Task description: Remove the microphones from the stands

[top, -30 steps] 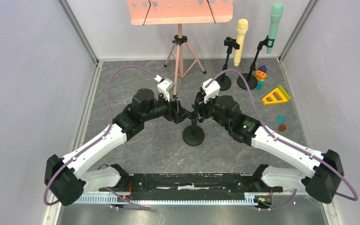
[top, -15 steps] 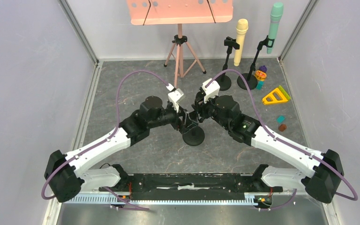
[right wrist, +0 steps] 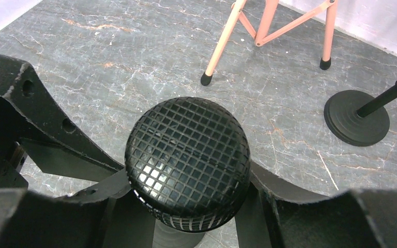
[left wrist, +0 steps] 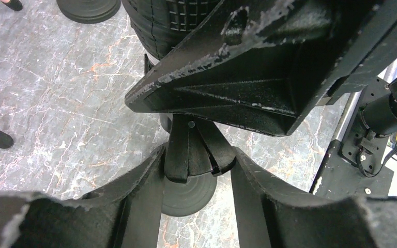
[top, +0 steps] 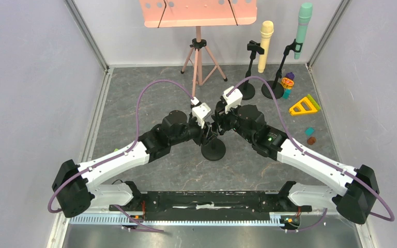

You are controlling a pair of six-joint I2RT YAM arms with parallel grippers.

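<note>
Mic [right wrist: 187, 155] stands upright in the stand [top: 213, 150]. Right end effector [right wrist: 188, 225] clamps below its head; left end effector [left wrist: 196, 165] pinches the stand's clip. Brace the stand, lift straight up.

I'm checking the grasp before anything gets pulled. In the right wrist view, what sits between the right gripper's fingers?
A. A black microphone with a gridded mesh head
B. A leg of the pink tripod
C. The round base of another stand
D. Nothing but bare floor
A: the black microphone fills the middle of that view, its mesh head sitting between the fingers of the right gripper.
</note>
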